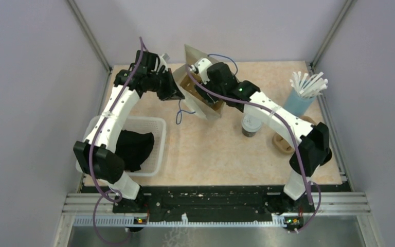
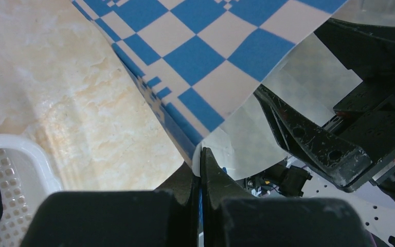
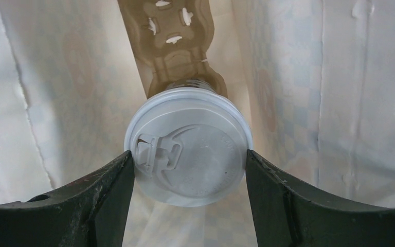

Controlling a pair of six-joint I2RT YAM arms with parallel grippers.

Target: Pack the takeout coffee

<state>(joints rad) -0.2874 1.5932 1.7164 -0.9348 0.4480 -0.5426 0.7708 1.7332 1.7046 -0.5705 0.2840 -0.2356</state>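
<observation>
A takeout coffee cup with a pale grey lid (image 3: 190, 149) hangs inside the paper bag (image 3: 339, 103). My right gripper (image 3: 189, 154) is shut on it, a finger against each side of the lid. Below the cup lies a brown cardboard cup carrier (image 3: 172, 36) on the bag's bottom. A second takeout coffee cup (image 1: 250, 126) stands on the table beside my right arm. The bag (image 1: 201, 95) has blue and white checks (image 2: 205, 56) and leans open at the back of the table. My left gripper (image 2: 201, 154) is shut on its rim.
A white basket (image 1: 157, 123) holding a black cloth (image 1: 133, 146) stands at the near left. At the far right a blue cup (image 1: 299, 103) holds white sticks. A brown ring-shaped piece (image 1: 282, 144) lies by my right arm's elbow.
</observation>
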